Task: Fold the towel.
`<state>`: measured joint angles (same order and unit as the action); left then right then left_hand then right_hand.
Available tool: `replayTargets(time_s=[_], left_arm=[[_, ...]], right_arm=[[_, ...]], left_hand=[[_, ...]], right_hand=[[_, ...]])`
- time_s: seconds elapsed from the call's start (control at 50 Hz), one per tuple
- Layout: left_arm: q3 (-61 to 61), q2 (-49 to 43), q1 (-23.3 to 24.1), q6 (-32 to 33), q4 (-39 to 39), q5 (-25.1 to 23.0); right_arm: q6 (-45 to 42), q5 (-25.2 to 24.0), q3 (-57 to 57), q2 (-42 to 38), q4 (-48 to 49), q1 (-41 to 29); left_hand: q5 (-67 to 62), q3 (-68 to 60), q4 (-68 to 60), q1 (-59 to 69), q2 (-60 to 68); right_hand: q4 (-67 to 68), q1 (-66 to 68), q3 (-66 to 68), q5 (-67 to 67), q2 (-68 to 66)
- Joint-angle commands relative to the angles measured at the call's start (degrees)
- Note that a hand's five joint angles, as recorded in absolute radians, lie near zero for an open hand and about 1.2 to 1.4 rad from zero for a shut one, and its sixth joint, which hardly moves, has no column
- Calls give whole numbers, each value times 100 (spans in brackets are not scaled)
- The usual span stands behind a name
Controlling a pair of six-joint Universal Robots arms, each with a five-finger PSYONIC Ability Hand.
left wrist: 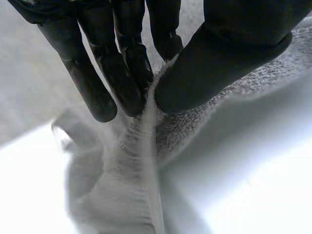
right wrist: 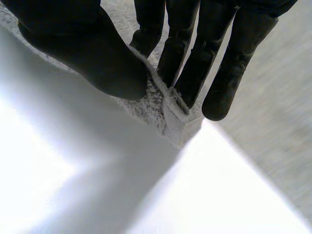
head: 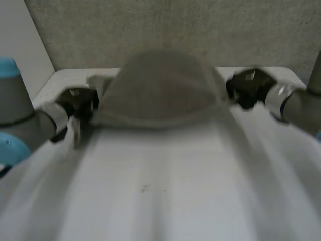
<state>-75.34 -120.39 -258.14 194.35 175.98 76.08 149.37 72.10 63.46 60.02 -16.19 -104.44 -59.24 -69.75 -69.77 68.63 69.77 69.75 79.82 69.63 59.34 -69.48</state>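
Towel [head: 160,191] position: held up by an edge between the two hands, with the bare white table spreading from them toward the camera in the head view. Between the hands, the grey cloth bulges in a rounded dome. The white table [head: 50,83] shows at its far end behind the hands, and a grey wall [head: 175,25] stands behind it.

Left hand [head: 77,103]: located at the left end of the held edge, at the end of the grey left arm [head: 15,108]. In the left wrist view, its fingers [left wrist: 112,73] are nearly straight and lie close side by side. The thumb [left wrist: 219,53] opposes them, and the towel's edge is pinched between thumb and fingers. Below the pinch, the cloth hangs in soft folds.

Right hand [head: 248,88]: located at the right end of the held edge, on the right arm [head: 301,105]. In the right wrist view, its fingers [right wrist: 185,63] are straight and close together, and the thumb [right wrist: 87,53] presses the cloth against them. A hemmed corner of the towel protrudes just past the fingertips.
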Motion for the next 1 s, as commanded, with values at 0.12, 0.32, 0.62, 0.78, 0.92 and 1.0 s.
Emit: replayTargets(time_s=[0.12, 0.32, 0.62, 0.78, 0.92, 1.0], left_arm=[[-1132, -169, 27, 1157, 666, -181], [-1308, -90, 53, 1149, 806, -163], [-1589, -116, 80, 1114, 1614, -67], [-1528, -168, 1, 834, 2106, 135], [-1510, -257, 1, 437, 2151, 153], [-1554, -274, 1, 463, 2107, 153]], right_arm=[[-188, -117, 1969, 98, 1022, 310], [-109, -311, 2592, 607, 1601, 679], [321, -293, 2707, 801, 1760, 1021], [321, -293, 2847, 810, 1786, 1057], [321, -293, 2883, 810, 1822, 1057], [321, -293, 2874, 810, 1822, 1057]], left_hand=[[-1076, -1025, -1023, 1137, 1023], [2671, 2722, 2723, -2609, -2724], [2707, 2758, 2759, -2645, -2760], [2572, 2623, 2625, -2511, -2625], [2522, 2573, 2574, -2460, -2574], [2522, 2573, 2574, -2460, -2574]], right_hand=[[1025, 18, 1037, 1066, -1052], [1025, 18, 1037, 1066, -1052], [1025, 18, 1037, 1066, -1052], [1025, 18, 1037, 1066, -1052], [1025, 18, 1037, 1066, -1052], [1025, 18, 1037, 1066, -1052]])
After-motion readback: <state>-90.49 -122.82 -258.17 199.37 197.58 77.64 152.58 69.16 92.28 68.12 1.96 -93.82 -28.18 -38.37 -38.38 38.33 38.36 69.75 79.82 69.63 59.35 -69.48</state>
